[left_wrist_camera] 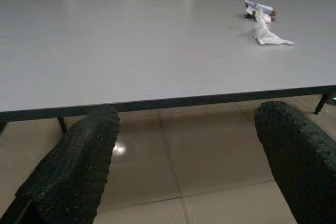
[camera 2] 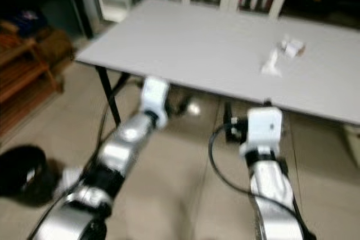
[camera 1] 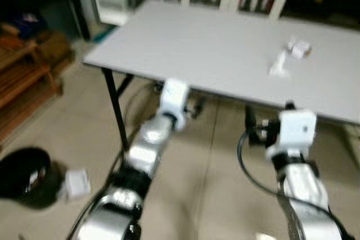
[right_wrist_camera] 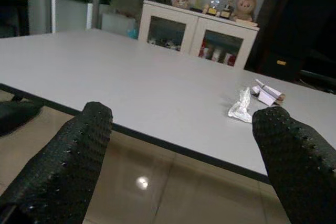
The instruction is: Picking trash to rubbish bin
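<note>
Fingers (left_wrist_camera: 79,171) wide apart, holding nothing

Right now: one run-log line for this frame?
phase: approach | left gripper: open, empty, short of table edge | right gripper: open, empty | crumpled trash, small wrapper: on table | bin: floor, robot's left

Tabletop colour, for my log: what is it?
Plain light grey tabletop; left wrist view shows it best.
</note>
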`<state>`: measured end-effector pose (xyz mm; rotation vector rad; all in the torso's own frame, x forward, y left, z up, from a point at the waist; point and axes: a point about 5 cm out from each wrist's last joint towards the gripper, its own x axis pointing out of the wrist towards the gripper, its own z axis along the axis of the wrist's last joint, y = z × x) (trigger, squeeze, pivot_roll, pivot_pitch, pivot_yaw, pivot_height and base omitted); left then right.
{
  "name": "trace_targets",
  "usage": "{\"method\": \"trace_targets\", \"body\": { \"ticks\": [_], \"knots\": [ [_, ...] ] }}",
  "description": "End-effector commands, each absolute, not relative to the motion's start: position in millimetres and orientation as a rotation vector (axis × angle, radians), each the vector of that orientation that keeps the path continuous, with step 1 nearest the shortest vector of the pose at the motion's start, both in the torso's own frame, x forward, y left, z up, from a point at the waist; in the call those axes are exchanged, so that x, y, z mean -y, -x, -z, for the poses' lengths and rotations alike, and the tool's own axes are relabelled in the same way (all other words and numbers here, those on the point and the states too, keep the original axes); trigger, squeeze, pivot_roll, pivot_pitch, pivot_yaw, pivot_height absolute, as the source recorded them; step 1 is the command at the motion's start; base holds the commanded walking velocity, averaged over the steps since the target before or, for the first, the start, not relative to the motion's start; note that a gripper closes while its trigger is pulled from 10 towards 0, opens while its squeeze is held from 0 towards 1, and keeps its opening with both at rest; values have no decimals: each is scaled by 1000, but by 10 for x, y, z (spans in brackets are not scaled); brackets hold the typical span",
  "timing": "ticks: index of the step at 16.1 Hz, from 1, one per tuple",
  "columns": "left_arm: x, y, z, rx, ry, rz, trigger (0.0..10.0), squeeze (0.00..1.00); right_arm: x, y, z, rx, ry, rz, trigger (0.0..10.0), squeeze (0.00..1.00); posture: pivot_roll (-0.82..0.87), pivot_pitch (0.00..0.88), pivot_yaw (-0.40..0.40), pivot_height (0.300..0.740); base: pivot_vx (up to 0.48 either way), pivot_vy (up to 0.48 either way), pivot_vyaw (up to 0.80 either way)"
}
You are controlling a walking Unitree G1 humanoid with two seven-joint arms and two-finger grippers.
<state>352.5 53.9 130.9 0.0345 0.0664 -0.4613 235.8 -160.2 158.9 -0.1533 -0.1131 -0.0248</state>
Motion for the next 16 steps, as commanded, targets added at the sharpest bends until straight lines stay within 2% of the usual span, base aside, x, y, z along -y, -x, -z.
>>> {"method": "trace_targets", "body": {
  "ticks": [1, 4, 6, 16],
  "knots": [
    [-408, -3505, -1367, -42, -36, 511, 10000, 0, 1650, -2361, -1612, 120, 168, 45, 10000, 0, 65, 56, -33, 740, 0, 0, -781],
    [-384, -3497, -1398, -20, -40, 546, 10000, 0, 1659, -2360, -1626, 132, 167, 51, 10000, 0, 65, 56, -34, 740, 0, 0, -729],
    [-387, -3518, -1444, -3, -40, 554, 10000, 0, 1650, -2368, -1637, 140, 171, 52, 10000, 0, 68, 56, -30, 740, 144, 0, 0],
    [-409, -3591, -1543, 19, -61, 583, 10000, 0, 1610, -2374, -1645, 155, 188, 76, 10000, 0, 67, 66, -4, 740, 460, 0, 0]
  ]
}}
